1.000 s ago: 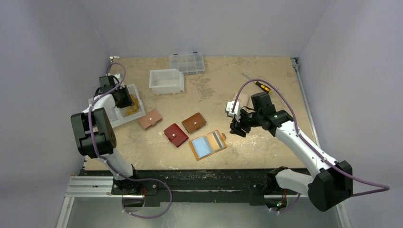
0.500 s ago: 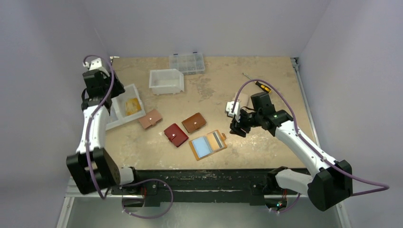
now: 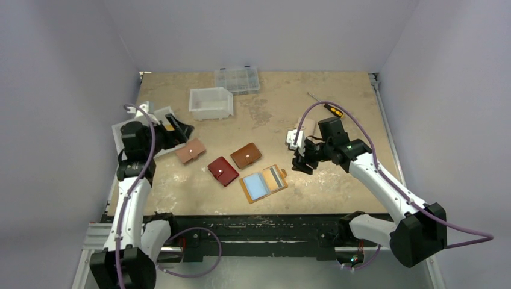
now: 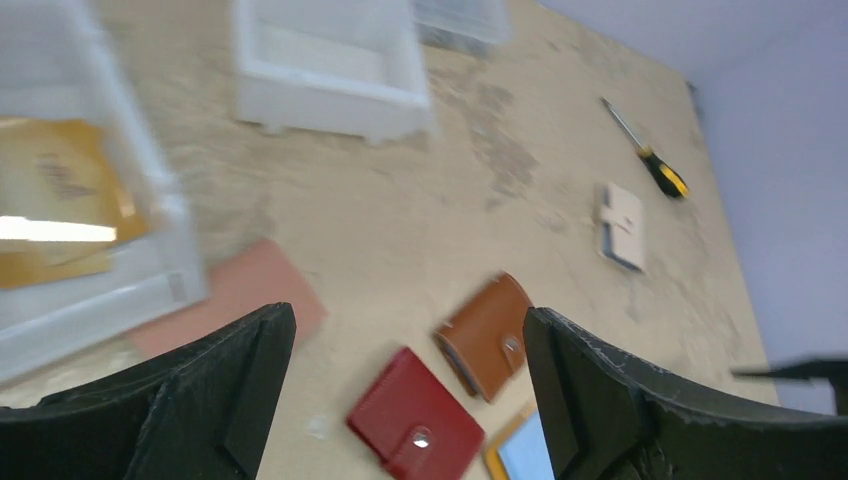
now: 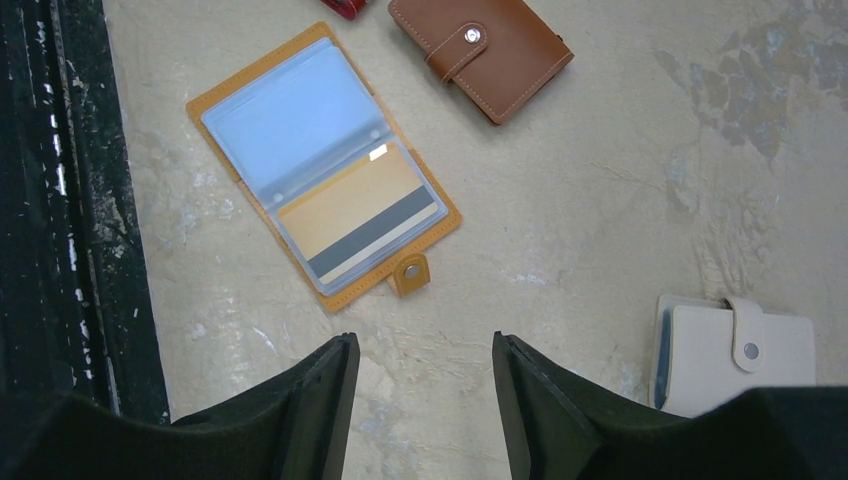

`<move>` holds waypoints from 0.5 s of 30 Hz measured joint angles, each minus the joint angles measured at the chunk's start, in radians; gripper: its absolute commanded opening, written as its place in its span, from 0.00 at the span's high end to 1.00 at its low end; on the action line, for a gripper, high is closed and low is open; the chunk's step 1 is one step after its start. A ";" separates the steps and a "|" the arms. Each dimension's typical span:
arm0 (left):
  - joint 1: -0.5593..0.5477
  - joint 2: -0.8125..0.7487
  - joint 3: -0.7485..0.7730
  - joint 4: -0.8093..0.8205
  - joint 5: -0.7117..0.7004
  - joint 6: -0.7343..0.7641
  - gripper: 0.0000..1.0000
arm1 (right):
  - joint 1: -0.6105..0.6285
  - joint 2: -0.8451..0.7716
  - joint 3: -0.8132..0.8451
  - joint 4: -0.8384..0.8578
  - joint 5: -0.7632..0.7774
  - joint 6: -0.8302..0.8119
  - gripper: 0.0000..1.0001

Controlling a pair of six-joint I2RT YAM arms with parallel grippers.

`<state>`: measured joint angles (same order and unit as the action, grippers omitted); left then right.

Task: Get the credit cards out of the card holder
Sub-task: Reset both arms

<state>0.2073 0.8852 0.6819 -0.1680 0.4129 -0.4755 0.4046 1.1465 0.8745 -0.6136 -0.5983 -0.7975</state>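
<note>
**Left gripper** (image 4: 407,335): jaws spread wide, nothing between them, held above the table.
- Off its left finger (image 4: 200,390): white tray (image 4: 150,185) with a yellow-orange card (image 4: 55,195) lying inside; blurred.
- Just ahead of that finger, beside the tray: pink wallet (image 4: 250,300).
- Well ahead: white bin (image 4: 325,65).
- On the table, seen between the fingers: dark red wallet (image 4: 415,420) and brown wallet (image 4: 487,335), both snapped shut and apart from each other.

**Right gripper** (image 5: 425,365): jaws parted, empty, clear of the table.
- Ahead and to the left of its fingers, not touching them: card holder (image 5: 408,273), lying open and flat, snap tab pointing back toward the gripper.
- In the sleeve nearer the gripper: orange card with a dark stripe (image 5: 360,215).
- In the farther sleeve: light blue card (image 5: 290,125).
- Off its right finger: cream wallet (image 5: 730,355), shut.
- Beyond the gripper, in the overhead view: screwdriver (image 3: 330,108).
</note>
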 measured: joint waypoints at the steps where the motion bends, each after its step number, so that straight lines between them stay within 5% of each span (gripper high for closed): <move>1: -0.046 -0.010 0.000 -0.002 0.011 -0.004 0.09 | -0.002 0.001 0.000 -0.001 -0.002 -0.004 0.40; 7: -0.315 -0.001 0.012 -0.057 0.022 0.018 0.09 | -0.040 0.025 0.000 -0.013 -0.021 -0.024 0.40; 15: -0.452 0.076 0.011 -0.090 -0.015 0.072 0.03 | -0.150 0.032 0.000 -0.022 -0.043 -0.041 0.40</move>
<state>-0.2443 0.9615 0.6930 -0.2581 0.3977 -0.4034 0.2550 1.1786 0.8745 -0.6357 -0.6418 -0.8383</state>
